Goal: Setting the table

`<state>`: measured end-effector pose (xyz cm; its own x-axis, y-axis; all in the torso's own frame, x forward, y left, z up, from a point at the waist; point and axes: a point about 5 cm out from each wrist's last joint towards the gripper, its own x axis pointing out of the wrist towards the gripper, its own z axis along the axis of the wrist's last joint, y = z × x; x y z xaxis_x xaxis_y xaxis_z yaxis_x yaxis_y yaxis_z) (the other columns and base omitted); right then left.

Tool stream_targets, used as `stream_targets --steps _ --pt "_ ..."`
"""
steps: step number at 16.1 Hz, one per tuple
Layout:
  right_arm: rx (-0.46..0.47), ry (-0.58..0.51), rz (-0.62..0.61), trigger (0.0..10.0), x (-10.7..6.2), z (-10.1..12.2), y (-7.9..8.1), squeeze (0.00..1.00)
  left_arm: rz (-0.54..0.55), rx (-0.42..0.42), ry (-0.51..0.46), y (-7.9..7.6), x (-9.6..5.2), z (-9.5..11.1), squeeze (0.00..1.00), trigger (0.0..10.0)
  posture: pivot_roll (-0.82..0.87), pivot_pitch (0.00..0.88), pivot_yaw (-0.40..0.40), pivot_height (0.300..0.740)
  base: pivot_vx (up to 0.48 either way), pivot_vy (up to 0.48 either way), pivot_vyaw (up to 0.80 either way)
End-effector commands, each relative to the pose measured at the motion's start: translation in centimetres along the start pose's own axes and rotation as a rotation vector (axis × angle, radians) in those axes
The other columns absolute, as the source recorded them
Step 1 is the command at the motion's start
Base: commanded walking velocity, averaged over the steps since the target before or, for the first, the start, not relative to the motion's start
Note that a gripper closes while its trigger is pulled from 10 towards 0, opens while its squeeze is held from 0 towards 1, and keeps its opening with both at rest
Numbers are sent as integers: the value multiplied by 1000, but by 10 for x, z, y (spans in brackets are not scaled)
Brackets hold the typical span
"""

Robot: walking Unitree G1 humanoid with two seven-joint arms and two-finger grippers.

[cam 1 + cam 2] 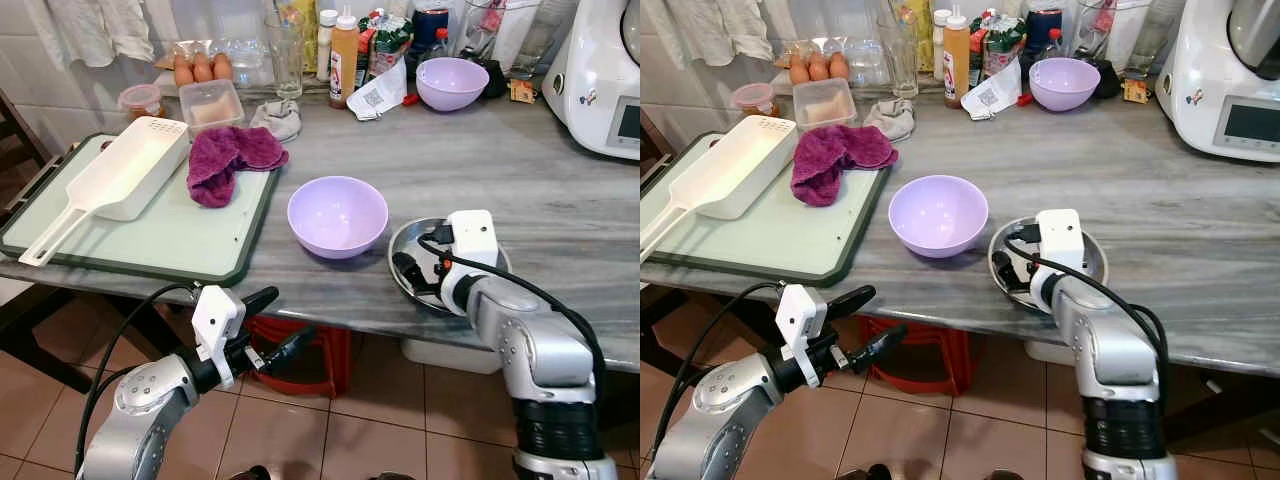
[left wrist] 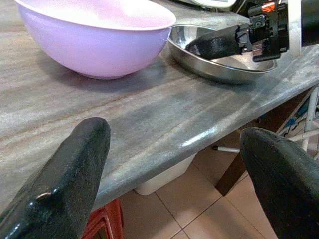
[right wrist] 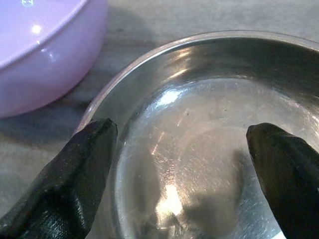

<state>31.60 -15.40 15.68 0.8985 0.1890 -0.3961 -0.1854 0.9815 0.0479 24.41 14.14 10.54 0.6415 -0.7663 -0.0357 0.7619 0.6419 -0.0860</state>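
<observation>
Steel dish under right gripper, fingers spread inside its rim

The right hand, fingers spread, hangs over the shallow round steel dish near the front edge of the grey marbled tabletop. Just beside the dish at nine o'clock, the lilac plastic bowl blocks that side. From the dish toward twelve and three o'clock lies bare tabletop, up to a second lilac bowl and the white kitchen machine at the back. The left hand, fingers apart, hangs just in front of the edge
</observation>
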Motion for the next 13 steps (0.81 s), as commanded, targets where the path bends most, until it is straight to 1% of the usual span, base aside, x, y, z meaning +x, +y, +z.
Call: stream_targets --steps 1,7,11,12,13 --pt "-3 -24 -1 10000 2 4 2 0 -1 14 -3 -1 1 3 0 10000 -283 147 7 740 0 0 0" --pt "37 -48 9 10000 6 4 5 0 3 17 -2 1 2 4 0 10000 -281 150 13 740 0 0 0" --pt "28 -121 -17 10000 -8 9 0 0 6 23 -21 3 2 12 0 10000 -280 147 16 740 0 0 0" --pt "13 -183 -26 10000 -17 12 -1 0 18 22 -50 5 4 20 0 10000 -282 143 21 740 0 0 0" --pt "13 -208 -22 10000 -22 13 1 0 19 23 -62 5 5 23 0 10000 -282 140 21 740 0 0 0"
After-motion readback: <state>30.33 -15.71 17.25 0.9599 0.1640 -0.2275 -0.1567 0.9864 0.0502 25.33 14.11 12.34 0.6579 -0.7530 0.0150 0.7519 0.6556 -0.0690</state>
